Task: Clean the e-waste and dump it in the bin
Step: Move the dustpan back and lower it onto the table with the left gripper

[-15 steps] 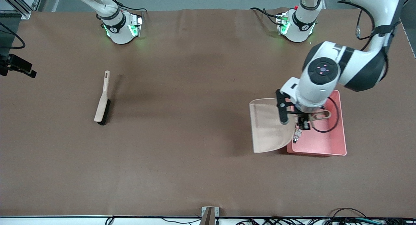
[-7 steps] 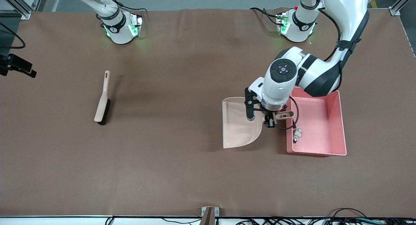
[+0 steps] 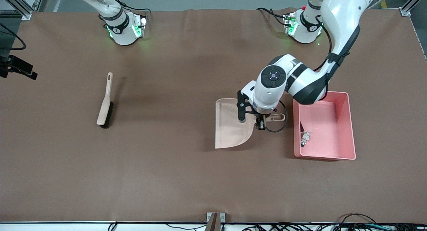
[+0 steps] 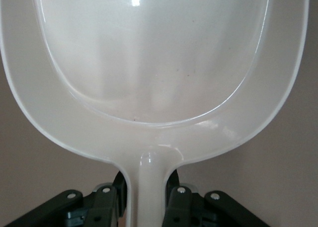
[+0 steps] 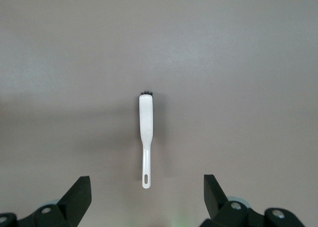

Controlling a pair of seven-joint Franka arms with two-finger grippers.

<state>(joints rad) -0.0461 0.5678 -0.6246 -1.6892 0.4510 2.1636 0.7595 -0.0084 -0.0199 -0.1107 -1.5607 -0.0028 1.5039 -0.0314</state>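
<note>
Moved away from the bin point(image 3: 347, 124) since a second ago, the dustpan point(image 3: 230, 131) now hangs over bare desk point(image 3: 166, 177) beside it, toward the right arm's end. The left gripper point(image 3: 263, 121) has its fingers point(image 4: 107, 207) clamped on the dustpan's handle, so the scoop stays level and looks empty in the left wrist view. Both bits of e-waste point(image 3: 305, 137) lie inside the bin, against its wall nearest the dustpan, so the dumping looks done. The right gripper point(image 5: 144, 199) waits high over the brush point(image 3: 105, 105), fingers spread apart, holding nothing. Likely next: setting the dustpan down.
</note>
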